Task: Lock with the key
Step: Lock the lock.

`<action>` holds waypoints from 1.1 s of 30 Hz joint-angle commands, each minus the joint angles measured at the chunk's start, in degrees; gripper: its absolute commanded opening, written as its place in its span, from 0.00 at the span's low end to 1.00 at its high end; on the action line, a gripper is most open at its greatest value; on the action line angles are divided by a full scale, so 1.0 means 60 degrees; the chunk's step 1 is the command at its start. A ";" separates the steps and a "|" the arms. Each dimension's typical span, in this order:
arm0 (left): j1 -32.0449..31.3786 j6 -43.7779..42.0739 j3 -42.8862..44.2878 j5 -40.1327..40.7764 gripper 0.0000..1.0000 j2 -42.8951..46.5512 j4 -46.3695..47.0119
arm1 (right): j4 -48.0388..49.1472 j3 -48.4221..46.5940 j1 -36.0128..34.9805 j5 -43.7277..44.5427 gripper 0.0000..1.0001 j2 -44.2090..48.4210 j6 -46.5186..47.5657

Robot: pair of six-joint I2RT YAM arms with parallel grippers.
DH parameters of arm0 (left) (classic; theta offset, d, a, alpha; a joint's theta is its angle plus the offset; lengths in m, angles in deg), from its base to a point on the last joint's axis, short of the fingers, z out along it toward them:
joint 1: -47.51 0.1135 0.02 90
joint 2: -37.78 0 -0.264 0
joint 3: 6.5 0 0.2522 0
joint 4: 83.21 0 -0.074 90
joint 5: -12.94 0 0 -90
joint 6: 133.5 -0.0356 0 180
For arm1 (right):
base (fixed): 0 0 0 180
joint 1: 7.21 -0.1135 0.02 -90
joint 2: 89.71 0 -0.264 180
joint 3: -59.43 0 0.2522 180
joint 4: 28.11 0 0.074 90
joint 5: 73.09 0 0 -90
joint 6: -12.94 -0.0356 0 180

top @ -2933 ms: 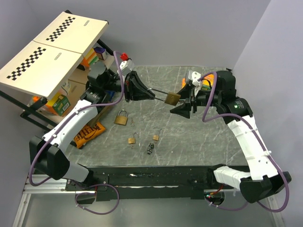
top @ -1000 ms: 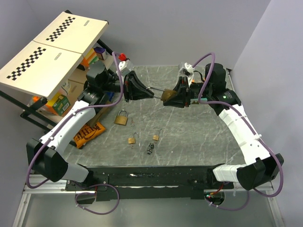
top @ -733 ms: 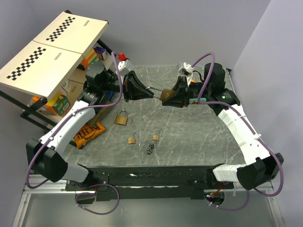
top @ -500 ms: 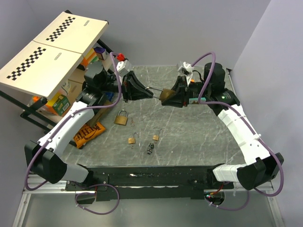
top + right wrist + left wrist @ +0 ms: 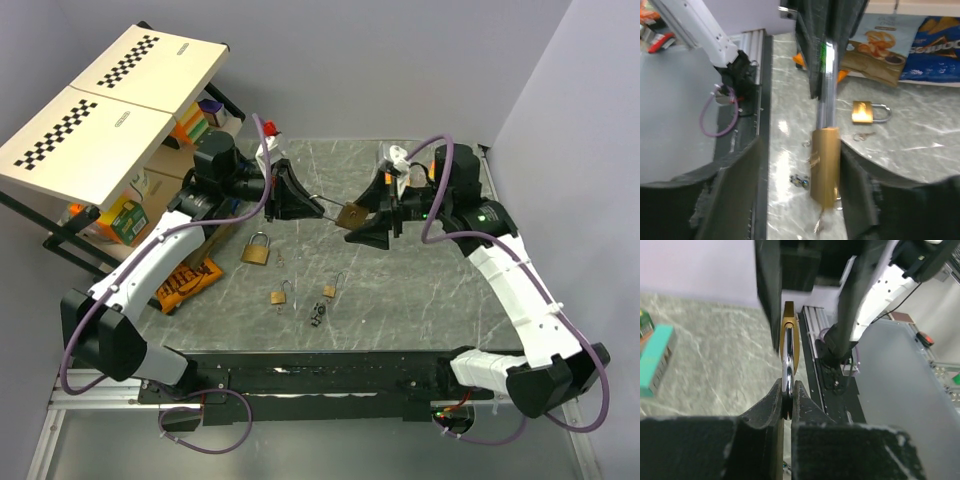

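My left gripper (image 5: 316, 205) is shut on the steel shackle (image 5: 786, 371) of a big brass padlock (image 5: 352, 214) and holds it in the air over the far middle of the table. In the right wrist view the padlock body (image 5: 824, 165) hangs between my right gripper's (image 5: 801, 150) wide-open fingers, close to the right finger (image 5: 860, 190); whether it touches is unclear. The key (image 5: 319, 316), a tiny dark bunch, lies on the table near the front and also shows in the right wrist view (image 5: 801, 181).
A second big padlock (image 5: 257, 250) and two small brass padlocks (image 5: 280, 296) (image 5: 329, 291) lie on the marble table (image 5: 440, 300). A snack bag (image 5: 185, 282) lies at the left edge. A shelf with checkered boards (image 5: 100, 110) stands at far left.
My right gripper, closed round the padlock body a second ago, has opened and drawn back a little. The left gripper still holds the shackle, and the padlock sits slightly lower.
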 commanded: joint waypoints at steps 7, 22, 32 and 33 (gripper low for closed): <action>0.0396 -0.0906 0.0021 -0.0079 0.01 0.0366 -0.0969 | -0.3240 -0.0313 0.1089 0.0340 0.76 0.0782 0.2555; 0.0323 -0.0978 -0.0257 -0.0416 0.01 0.0528 -0.0894 | -0.2421 -0.0063 0.1089 0.0794 0.62 0.0578 0.2072; 0.0118 -0.1374 -0.0184 -0.0460 0.01 0.0586 -0.1202 | -0.2816 -0.0312 0.1074 0.0546 0.53 0.0066 0.2510; 0.0103 -0.1432 -0.0169 -0.0475 0.01 0.0586 -0.1261 | -0.2831 -0.0297 0.1088 0.0487 0.52 0.0007 0.2555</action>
